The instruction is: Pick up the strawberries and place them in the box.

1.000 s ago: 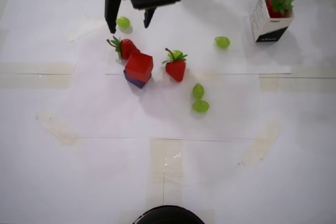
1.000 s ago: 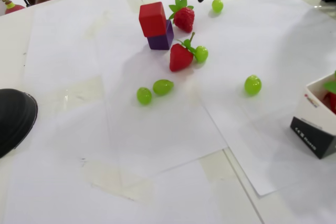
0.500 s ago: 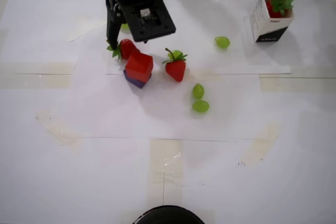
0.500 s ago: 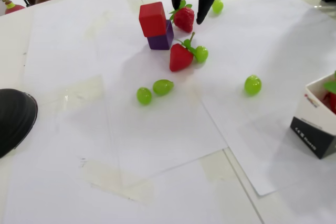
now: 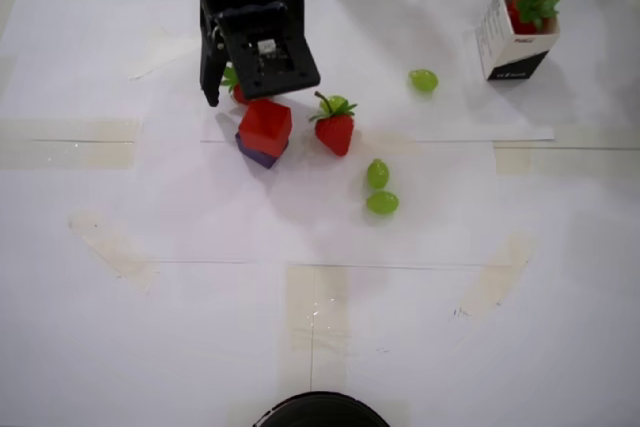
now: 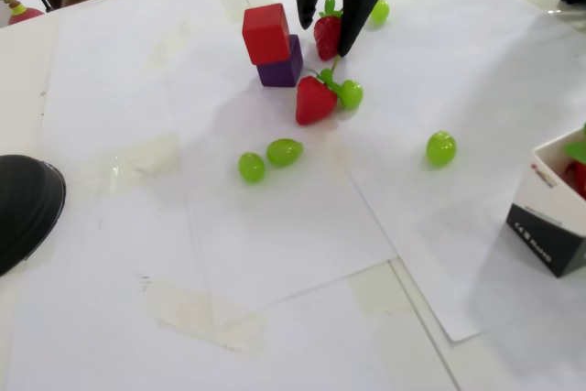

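Note:
My black gripper (image 5: 235, 92) (image 6: 323, 38) is open and points down, with one finger (image 6: 352, 29) on each side of a red strawberry (image 6: 328, 32) that lies on the white paper. In the overhead view the gripper body mostly hides that strawberry (image 5: 237, 90). A second strawberry (image 5: 335, 129) (image 6: 314, 101) lies free just to the right of the red cube in the overhead view. The white box (image 5: 500, 32) (image 6: 548, 212) stands at the far right, apart from the gripper, and a third strawberry (image 5: 525, 9) (image 6: 577, 174) sits inside it.
A red cube (image 5: 265, 125) (image 6: 266, 32) sits on a purple block (image 5: 258, 154) (image 6: 280, 68) right beside the gripper. Several green grapes (image 5: 381, 203) (image 6: 440, 147) are scattered around. A black round object (image 5: 320, 412) (image 6: 23, 208) sits at the table edge.

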